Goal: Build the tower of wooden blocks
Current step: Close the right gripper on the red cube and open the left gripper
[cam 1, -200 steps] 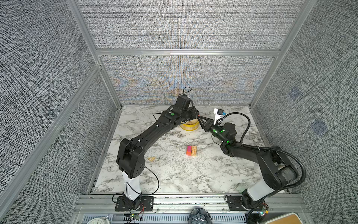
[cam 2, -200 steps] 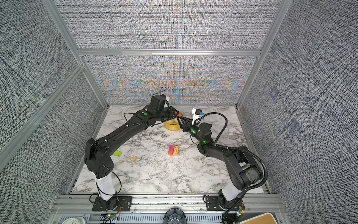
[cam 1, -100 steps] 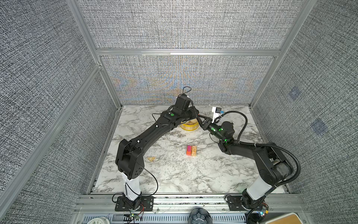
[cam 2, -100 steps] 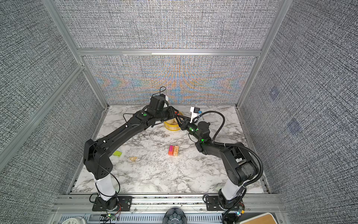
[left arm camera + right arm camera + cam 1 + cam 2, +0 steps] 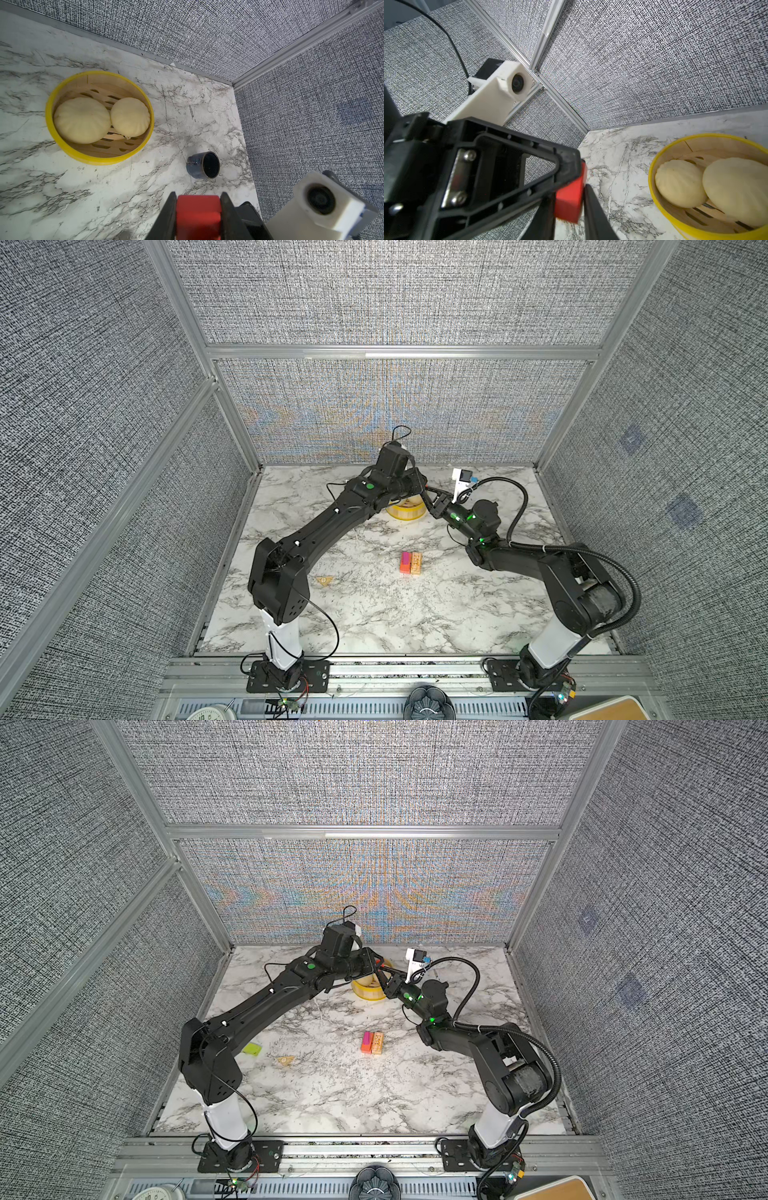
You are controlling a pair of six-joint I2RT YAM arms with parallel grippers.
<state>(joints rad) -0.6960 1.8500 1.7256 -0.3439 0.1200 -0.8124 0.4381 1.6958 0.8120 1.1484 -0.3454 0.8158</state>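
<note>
A red block (image 5: 198,216) is pinched between the fingers of the left gripper (image 5: 198,198); in the right wrist view the fingers of the right gripper (image 5: 569,208) are seen pressed on its other sides. In both top views that grip cannot be read, but the tower (image 5: 410,563), pink on orange beside tan, is seen well apart from the fingers. A lime green block (image 5: 252,1049) is shown in a top view only, a mug (image 5: 193,168) in the left wrist view alone

Matt red block (image 5: 198,212), smooth marbled table (image 5: 62,187), rough woven-cloth walls (image 5: 311,104)
</note>
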